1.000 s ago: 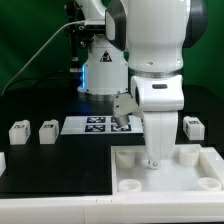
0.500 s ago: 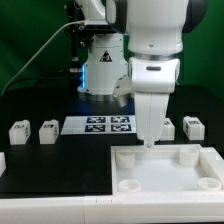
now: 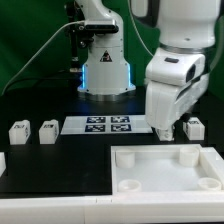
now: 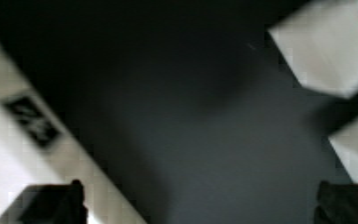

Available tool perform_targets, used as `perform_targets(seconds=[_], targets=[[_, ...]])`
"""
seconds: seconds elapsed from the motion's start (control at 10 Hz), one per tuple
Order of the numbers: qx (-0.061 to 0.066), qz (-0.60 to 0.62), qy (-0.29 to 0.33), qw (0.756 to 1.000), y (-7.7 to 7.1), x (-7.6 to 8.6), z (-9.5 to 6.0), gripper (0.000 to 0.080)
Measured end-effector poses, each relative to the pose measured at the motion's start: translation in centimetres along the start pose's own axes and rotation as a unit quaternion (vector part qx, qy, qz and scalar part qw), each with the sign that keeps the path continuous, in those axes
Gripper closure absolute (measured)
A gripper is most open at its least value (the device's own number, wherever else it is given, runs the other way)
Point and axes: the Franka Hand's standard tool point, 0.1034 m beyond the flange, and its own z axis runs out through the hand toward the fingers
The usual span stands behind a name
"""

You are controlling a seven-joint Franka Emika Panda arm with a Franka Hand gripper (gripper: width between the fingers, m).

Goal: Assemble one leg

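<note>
Two small white legs [image 3: 18, 131] [image 3: 48, 131] stand on the black table at the exterior view's left. A third leg [image 3: 194, 127] stands at the right, just behind the tray-like white piece [image 3: 150, 180]. My gripper [image 3: 162, 130] hangs low between the marker board and that right leg, and it hides what is behind it. In the wrist view the gripper [image 4: 197, 205] is open, with dark fingertips [image 4: 48, 205] wide apart over bare black table and nothing between them. A blurred white piece [image 4: 332, 48] lies ahead of the gripper.
The marker board [image 3: 100, 125] lies at the table's middle and its edge shows in the wrist view [image 4: 25, 115]. The robot base [image 3: 105, 70] stands behind it. The tray-like piece fills the front right of the table.
The arm has swung from above the tray-like piece toward the exterior view's right and back. It now covers the spot where a fourth leg stood beside the right leg.
</note>
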Motion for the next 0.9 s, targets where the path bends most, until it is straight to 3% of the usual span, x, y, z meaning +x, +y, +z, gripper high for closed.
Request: perform_targets(seconds=[0.2,0.4,0.5,0.7,0.9], targets=[[0.004,0.114,0.007,0.993,-1.5,2.2,-0.1,0.0151],[0.015,0.228,0.004,0.973,-2.0,3.5,-0.3,0.0151],[0.020,0.286,0.006,0.958,-2.1,3.5,-0.2,0.0151],[0.021,0.270,0.001,0.963,-2.2,3.3,-0.1,0.0151],[0.031,0.292,-0.031,0.955,-2.7,2.8,0.1,0.0151]])
